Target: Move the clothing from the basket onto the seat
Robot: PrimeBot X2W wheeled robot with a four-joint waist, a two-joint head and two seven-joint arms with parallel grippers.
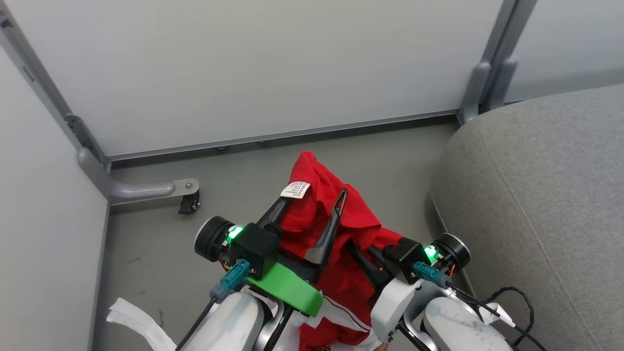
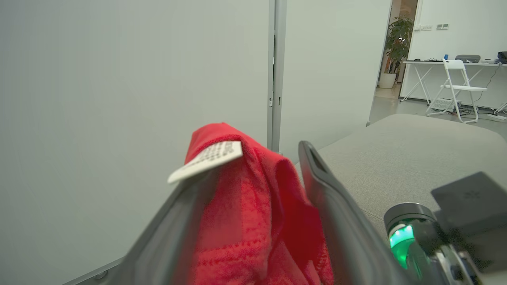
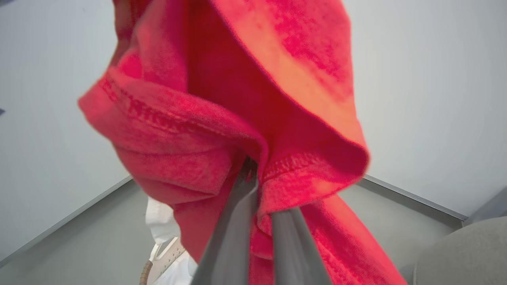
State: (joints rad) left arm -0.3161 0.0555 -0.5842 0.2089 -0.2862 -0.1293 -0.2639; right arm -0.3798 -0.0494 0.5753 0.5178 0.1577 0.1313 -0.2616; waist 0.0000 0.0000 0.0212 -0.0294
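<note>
The clothing (image 1: 336, 214), a bright red garment with a white label (image 1: 295, 189) and white stripe trim, hangs in the air above the floor. My left gripper (image 1: 316, 195) is open, its two dark fingers spread wide with red fabric (image 2: 253, 206) draped between and over them. My right gripper (image 1: 366, 253) is shut on a hem fold of the clothing (image 3: 277, 118). The basket (image 3: 158, 261) peeks out below the cloth, showing its brown rim and white liner. To the right lies the grey seat (image 1: 536, 195), also seen behind the left fingers (image 2: 396, 158).
Pale partition walls (image 1: 243, 73) enclose the corner, with a metal foot and a caster (image 1: 187, 202) on the grey floor. A white strip of fabric (image 1: 131, 317) lies at lower left. A folding chair (image 2: 459, 87) and a table stand far off.
</note>
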